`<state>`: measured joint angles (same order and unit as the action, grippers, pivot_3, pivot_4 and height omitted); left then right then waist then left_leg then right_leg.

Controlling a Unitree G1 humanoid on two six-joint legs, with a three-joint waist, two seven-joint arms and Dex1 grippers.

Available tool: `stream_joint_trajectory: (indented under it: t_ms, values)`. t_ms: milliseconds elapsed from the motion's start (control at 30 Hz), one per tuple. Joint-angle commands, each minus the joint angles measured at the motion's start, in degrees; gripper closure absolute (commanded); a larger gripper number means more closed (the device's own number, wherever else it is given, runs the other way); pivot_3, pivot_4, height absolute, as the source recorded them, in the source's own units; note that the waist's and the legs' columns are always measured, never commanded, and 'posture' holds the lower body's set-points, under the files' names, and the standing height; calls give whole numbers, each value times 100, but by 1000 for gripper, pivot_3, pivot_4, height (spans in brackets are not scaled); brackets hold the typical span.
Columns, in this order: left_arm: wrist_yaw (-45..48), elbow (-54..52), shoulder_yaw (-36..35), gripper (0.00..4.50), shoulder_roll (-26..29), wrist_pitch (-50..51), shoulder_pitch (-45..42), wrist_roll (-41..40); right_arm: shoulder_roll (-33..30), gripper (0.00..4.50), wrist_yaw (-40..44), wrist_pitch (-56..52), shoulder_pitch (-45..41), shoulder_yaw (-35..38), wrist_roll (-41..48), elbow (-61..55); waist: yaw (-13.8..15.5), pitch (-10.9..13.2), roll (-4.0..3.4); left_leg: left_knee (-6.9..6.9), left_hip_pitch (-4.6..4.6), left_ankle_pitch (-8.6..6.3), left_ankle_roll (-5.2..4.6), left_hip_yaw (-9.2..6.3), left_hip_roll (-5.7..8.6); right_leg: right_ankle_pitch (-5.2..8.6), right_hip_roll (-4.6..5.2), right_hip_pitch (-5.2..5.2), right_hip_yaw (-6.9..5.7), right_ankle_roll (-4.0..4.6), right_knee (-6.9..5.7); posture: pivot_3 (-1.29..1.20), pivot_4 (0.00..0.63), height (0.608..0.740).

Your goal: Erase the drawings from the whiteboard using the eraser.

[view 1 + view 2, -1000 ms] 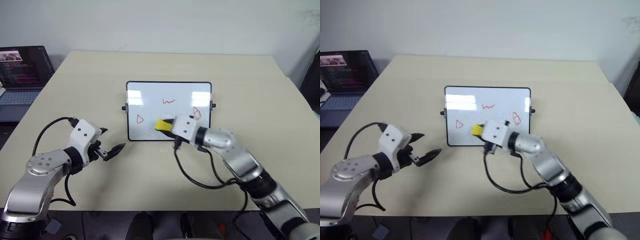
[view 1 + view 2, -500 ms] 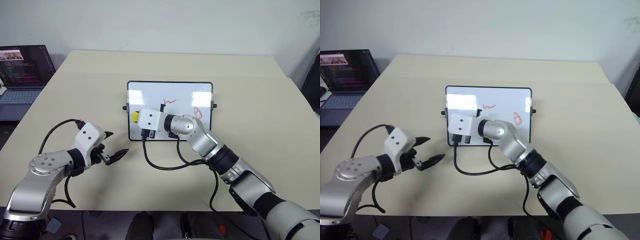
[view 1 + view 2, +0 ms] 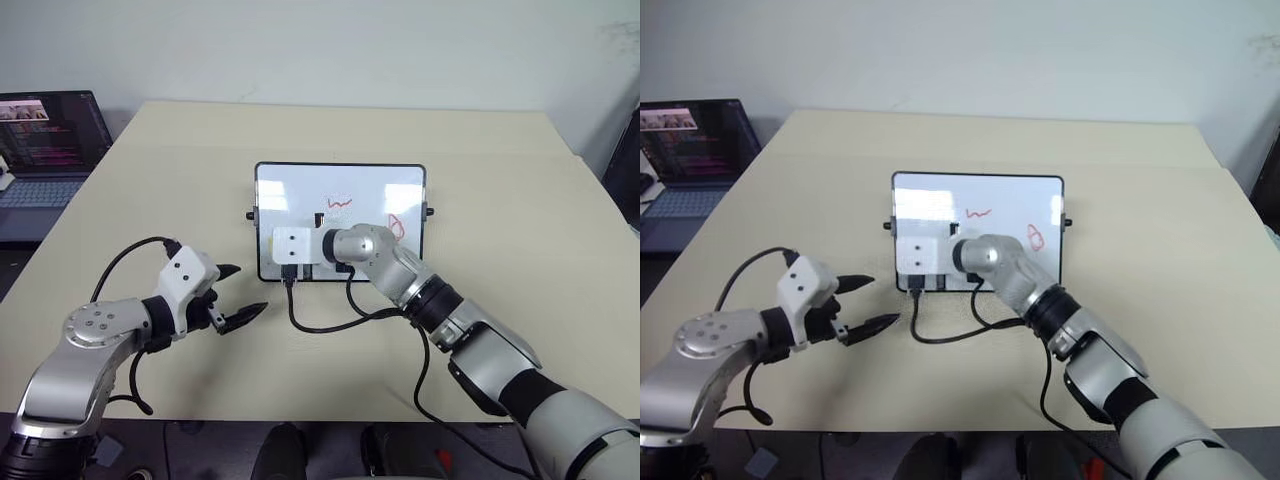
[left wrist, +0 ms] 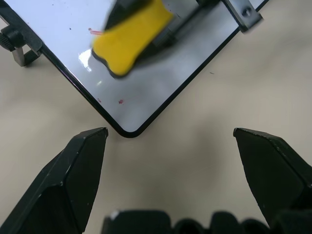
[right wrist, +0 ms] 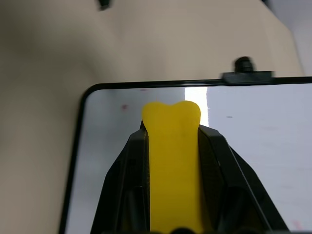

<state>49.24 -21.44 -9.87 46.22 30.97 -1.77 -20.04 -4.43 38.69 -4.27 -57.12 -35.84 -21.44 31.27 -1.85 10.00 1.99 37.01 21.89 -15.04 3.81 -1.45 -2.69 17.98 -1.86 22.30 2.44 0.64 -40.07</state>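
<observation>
The whiteboard [image 3: 370,185] lies flat in the middle of the table. A red squiggle [image 3: 340,202] and a red oval loop [image 3: 394,226] are drawn on it. My right gripper [image 5: 173,126] is shut on the yellow eraser [image 5: 173,165], holding it over the board's near-left corner. In the left wrist view the eraser [image 4: 131,36] sits on the board with faint red traces [image 4: 95,32] beside it. From the head views the wrist's white box [image 3: 293,245] hides the eraser. My left gripper [image 3: 240,295] hovers open over the table, just short of that corner.
An open laptop [image 3: 45,140] stands off the table's far-left side. Black cables [image 3: 330,322] trail from both wrists over the tan table [image 3: 500,180] in front of the board.
My right gripper has swept the eraser left along the board's near edge to the near-left corner, over where a red triangle showed. My left gripper has edged slightly toward the board.
</observation>
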Motion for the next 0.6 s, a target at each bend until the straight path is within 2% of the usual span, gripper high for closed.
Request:
stream_joint_trajectory:
  t_ms: [33, 167, 467, 600]
  values:
    - [9, -70, 39, 0, 35, -62, -50, -13, -20, 3488, -519, 76, -173, 217, -241, 166, -1, 0, 0, 0, -1, 0, 0, -1, 0, 0, 0, 0, 0, 0, -2, 0, 150, 740]
    - [15, -78, 75, 0, 41, -65, -49, -21, -21, 3488, -791, 193, -334, 343, -257, 361, 1, 0, 0, 2, -1, 1, 0, -3, 0, 0, 0, 1, -3, 1, -10, 0, 150, 740]
    - [13, -128, 134, 0, 19, -67, -7, -42, -253, 3497, 260, -141, 54, 15, -329, -20, 2, 0, 0, 1, -2, 1, 0, -2, 1, 0, 0, 0, -1, 1, -8, 0, 150, 740]
    - [51, -49, 212, 0, 25, -76, -109, -25, -244, 3498, 37, -134, 60, 160, -384, -129, 2, 0, 0, 2, -4, 1, 0, -3, 1, 0, 0, 0, -2, 1, -11, 0, 150, 740]
